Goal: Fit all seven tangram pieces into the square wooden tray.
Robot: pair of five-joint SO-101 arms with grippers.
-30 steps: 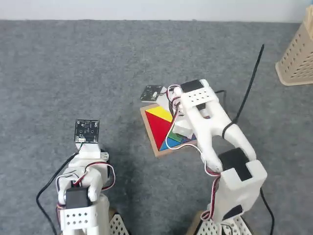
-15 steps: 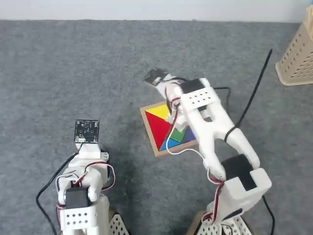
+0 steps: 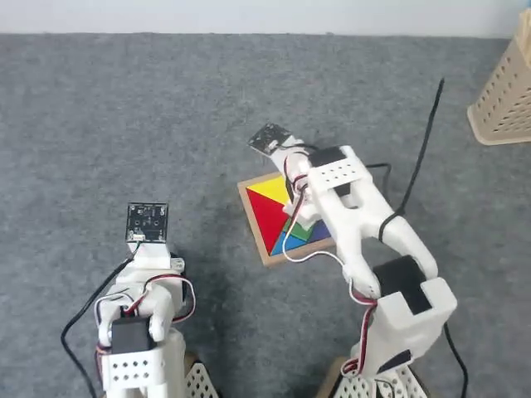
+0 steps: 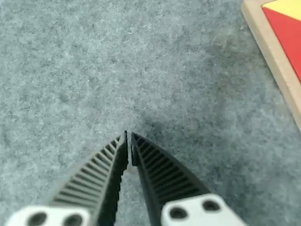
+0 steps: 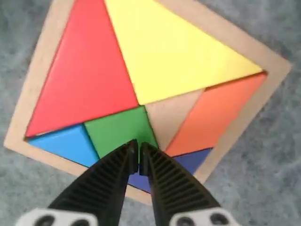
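Right pincer [image 5: 138, 145] closed, bare gap [image 5: 172, 117] in tray [image 5: 275, 70]

Beige basket [image 3: 504, 87], grey carpet [image 3: 124, 108]

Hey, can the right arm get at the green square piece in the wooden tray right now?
Probably yes: the right gripper hangs shut just above the green square piece in the square wooden tray, with nothing between them.

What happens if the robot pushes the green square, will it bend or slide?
Probably no bending: the green square looks flat and crisp-edged, like painted wood. It could slide into the bare gap beside it. The blue triangle likely blocks it the other way.
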